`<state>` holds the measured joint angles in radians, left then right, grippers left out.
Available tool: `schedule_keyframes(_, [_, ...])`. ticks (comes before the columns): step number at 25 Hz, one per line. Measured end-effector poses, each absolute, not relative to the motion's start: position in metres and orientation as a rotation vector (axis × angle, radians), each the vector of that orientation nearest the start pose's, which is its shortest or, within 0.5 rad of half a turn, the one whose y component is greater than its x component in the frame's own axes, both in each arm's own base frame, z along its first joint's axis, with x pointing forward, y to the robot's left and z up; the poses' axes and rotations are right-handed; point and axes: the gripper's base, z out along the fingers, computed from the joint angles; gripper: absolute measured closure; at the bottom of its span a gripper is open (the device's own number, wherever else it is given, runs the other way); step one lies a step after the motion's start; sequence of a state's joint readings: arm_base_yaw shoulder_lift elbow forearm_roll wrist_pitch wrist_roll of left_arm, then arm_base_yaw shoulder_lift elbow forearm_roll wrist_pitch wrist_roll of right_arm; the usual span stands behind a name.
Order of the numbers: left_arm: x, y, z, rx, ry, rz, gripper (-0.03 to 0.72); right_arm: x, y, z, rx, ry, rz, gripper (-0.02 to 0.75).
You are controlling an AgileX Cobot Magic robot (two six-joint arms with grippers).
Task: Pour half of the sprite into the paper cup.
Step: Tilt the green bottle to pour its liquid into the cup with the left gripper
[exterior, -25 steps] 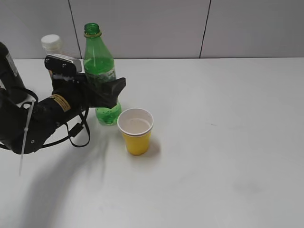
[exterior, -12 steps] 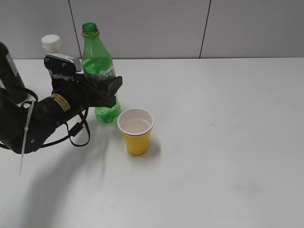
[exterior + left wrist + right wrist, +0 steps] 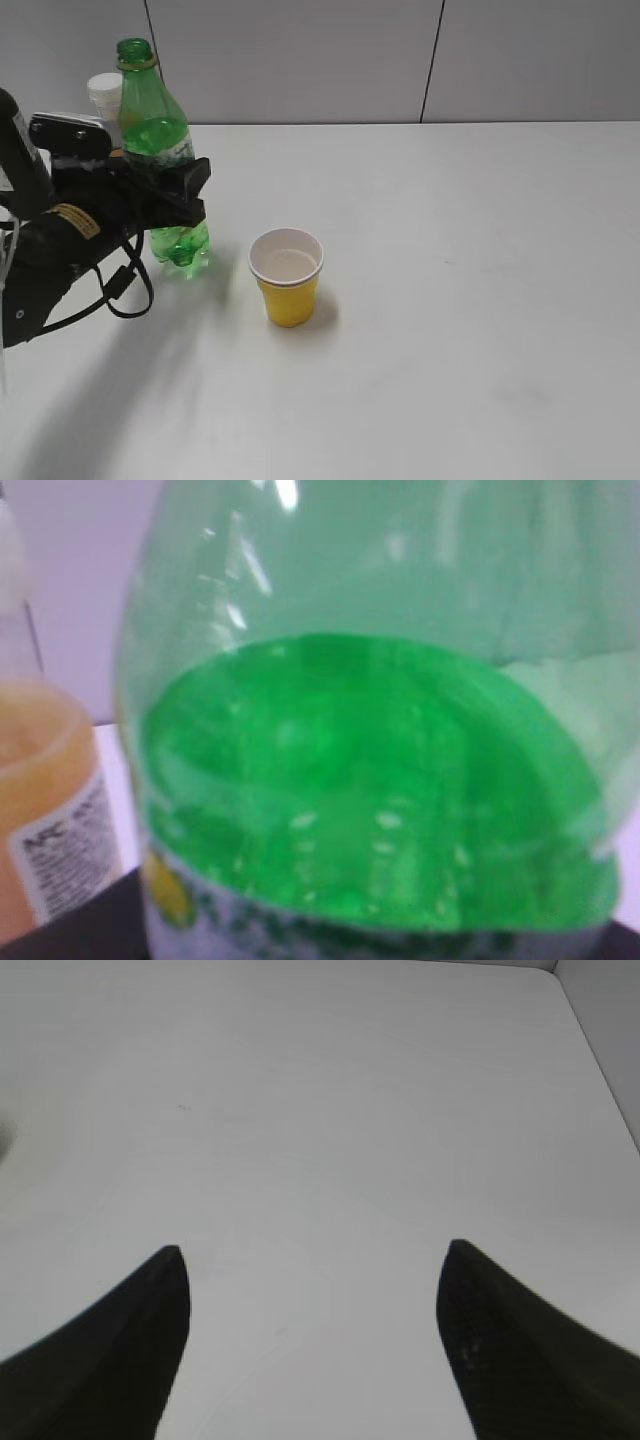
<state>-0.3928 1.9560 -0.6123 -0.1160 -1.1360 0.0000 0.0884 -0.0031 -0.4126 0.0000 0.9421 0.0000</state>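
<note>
The sprite, a tall green bottle with no cap, stands upright at the left of the table. My left gripper is shut round its labelled middle. The bottle fills the left wrist view, with liquid up to about the label's top. The paper cup, yellow with a white inside, stands upright to the right of the bottle, apart from it, and holds a little liquid. My right gripper is open and empty over bare table; it does not show in the exterior view.
An orange-juice bottle with a white cap stands just behind the sprite; it also shows at the left of the left wrist view. A dark bottle stands at the far left. The grey wall runs along the table's back edge.
My left gripper has carried the sprite upright to the left, away from the paper cup. The cup has not moved.
</note>
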Motion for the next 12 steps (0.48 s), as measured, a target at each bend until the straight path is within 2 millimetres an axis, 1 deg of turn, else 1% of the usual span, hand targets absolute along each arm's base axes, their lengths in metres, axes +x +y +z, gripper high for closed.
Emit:
schedule_keyframes(3, [0.292, -0.118, 0.135, 0.239, 1.673, -0.179, 0.232, 0.009, 0.001, 0.262, -0.089, 2.009, 0.056, 0.156])
schedule_keyframes(6, [0.277, -0.121, 0.137, 0.298, 1.673, -0.121, 0.232, 0.009, 0.001, 0.262, -0.089, 2.009, 0.056, 0.156])
schedule_keyframes(12, [0.258, -0.117, 0.134, 0.301, 1.716, 0.009, 0.232, 0.009, 0.001, 0.262, -0.089, 2.009, 0.056, 0.156])
